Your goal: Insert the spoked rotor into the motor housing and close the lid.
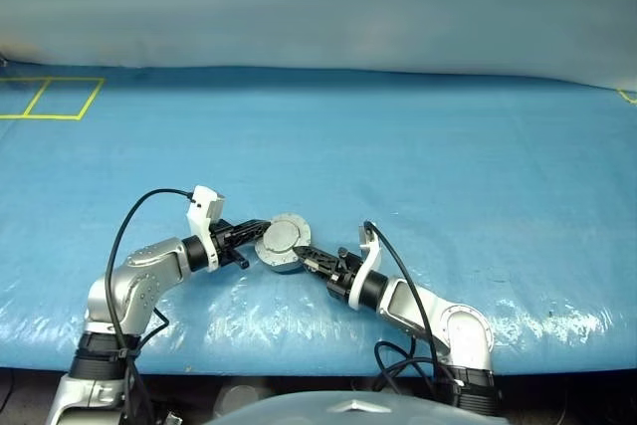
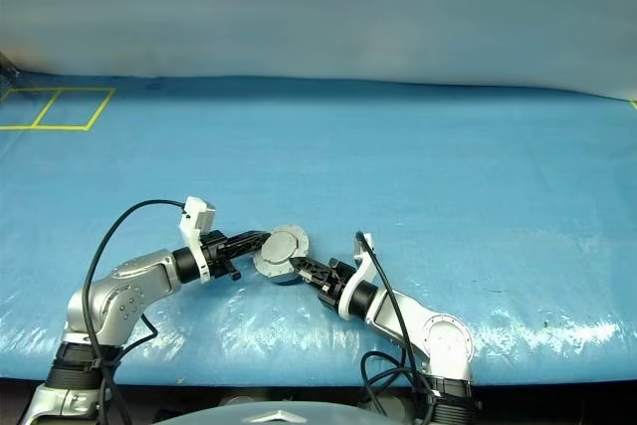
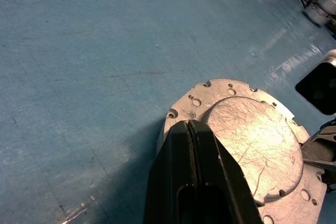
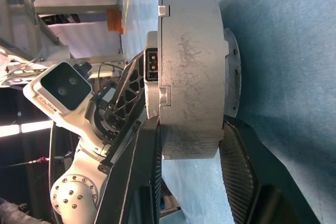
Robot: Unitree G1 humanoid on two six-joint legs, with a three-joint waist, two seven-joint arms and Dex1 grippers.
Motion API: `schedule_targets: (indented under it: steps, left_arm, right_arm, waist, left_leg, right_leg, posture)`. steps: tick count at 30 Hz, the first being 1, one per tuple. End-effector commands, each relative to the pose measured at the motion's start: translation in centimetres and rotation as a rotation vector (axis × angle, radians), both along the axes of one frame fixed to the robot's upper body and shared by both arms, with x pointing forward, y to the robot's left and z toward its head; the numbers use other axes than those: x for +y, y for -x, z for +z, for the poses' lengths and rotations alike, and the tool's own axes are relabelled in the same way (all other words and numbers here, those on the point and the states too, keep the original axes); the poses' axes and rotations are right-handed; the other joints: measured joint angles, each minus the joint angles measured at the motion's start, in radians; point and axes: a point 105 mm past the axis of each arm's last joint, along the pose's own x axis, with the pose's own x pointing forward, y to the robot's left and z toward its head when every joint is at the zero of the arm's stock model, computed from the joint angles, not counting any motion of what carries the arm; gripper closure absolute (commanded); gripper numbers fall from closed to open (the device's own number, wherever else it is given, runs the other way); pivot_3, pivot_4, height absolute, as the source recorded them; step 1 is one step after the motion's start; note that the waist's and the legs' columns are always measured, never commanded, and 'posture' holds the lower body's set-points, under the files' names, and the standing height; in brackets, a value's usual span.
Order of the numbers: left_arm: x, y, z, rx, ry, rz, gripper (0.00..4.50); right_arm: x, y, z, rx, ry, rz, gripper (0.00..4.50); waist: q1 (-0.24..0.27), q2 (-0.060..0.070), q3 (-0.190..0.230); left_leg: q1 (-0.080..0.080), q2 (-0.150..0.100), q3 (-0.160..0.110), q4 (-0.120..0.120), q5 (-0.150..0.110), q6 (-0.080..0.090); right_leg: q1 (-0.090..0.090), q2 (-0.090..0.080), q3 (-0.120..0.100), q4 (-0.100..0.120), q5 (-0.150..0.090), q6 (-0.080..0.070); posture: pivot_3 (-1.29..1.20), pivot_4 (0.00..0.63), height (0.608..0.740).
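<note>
The round grey metal motor housing (image 1: 283, 243), lid (image 3: 252, 140) shut, sat near the blue tabletop's (image 1: 398, 146) front edge; left fingers (image 3: 194, 171) pressed together on top; right fingers (image 4: 152, 171) straddled it; they should squeeze evenly.

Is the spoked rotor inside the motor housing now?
Cannot tell. The lid lies shut on top of the motor housing, covering the inside. No windings or rotor are visible.

Yellow tape squares (image 1: 50, 98) mark the blue table cover (image 1: 398, 146).
</note>
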Motion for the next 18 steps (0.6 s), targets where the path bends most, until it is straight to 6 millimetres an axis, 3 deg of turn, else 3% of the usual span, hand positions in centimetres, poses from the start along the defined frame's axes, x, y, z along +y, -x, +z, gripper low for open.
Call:
schedule_targets:
  steps: [1, 6, 9, 15, 18]
  left_arm:
    - [-1.1, 0.6, 0.3, 0.001, 0.084, 0.005, 4.50]
    - [-0.2, -0.2, 5.2, -0.153, 0.311, 0.213, 4.50]
    - [0.6, 1.0, 6.9, -0.106, 0.620, 0.347, 4.50]
    - [2.0, 2.4, 5.3, 0.085, 0.924, 0.597, 4.50]
    - [1.4, 2.9, 3.9, 0.182, 0.976, 0.645, 3.55]
  right_arm:
    - [0.9, 0.3, 0.9, -0.026, -0.027, 0.040, 3.31]
    - [0.3, -0.1, 1.6, -0.041, -0.052, -0.003, 3.31]
    - [-1.2, -2.0, 2.8, -0.083, -0.073, -0.092, 3.31]
    - [-2.9, -4.6, 4.5, -0.154, -0.071, -0.159, 3.31]
    - [-3.2, -5.3, 5.1, -0.176, -0.072, -0.170, 3.31]
  waist:
    - [-0.001, 0.000, 0.000]
    - [-0.002, -0.003, 0.002]
    - [-0.006, -0.003, 0.003]
    - [-0.003, -0.009, 0.008]
    - [-0.004, -0.010, 0.010]
  left_leg:
    - [0.000, 0.000, 0.000, 0.000, 0.000, 0.000]
    - [-0.003, 0.000, 0.001, 0.001, 0.000, 0.000]
    - [-0.005, 0.001, 0.003, 0.002, 0.000, 0.001]
    - [-0.005, 0.000, 0.007, 0.006, -0.002, 0.004]
    - [-0.006, 0.001, 0.008, 0.008, -0.002, 0.004]
  right_leg:
    - [0.000, 0.000, 0.000, 0.000, 0.000, 0.000]
    - [0.000, 0.000, 0.002, 0.000, 0.001, 0.001]
    - [-0.001, 0.000, 0.004, 0.001, 0.001, 0.001]
    - [0.000, 0.000, 0.006, 0.001, 0.002, 0.003]
    - [0.001, 0.000, 0.006, 0.000, 0.003, 0.004]
  posture:
    - [0.00, 0.150, 0.740]
    - [0.00, 0.150, 0.740]
    - [0.00, 0.150, 0.740]
    - [0.00, 0.150, 0.740]
    - [0.00, 0.150, 0.740]
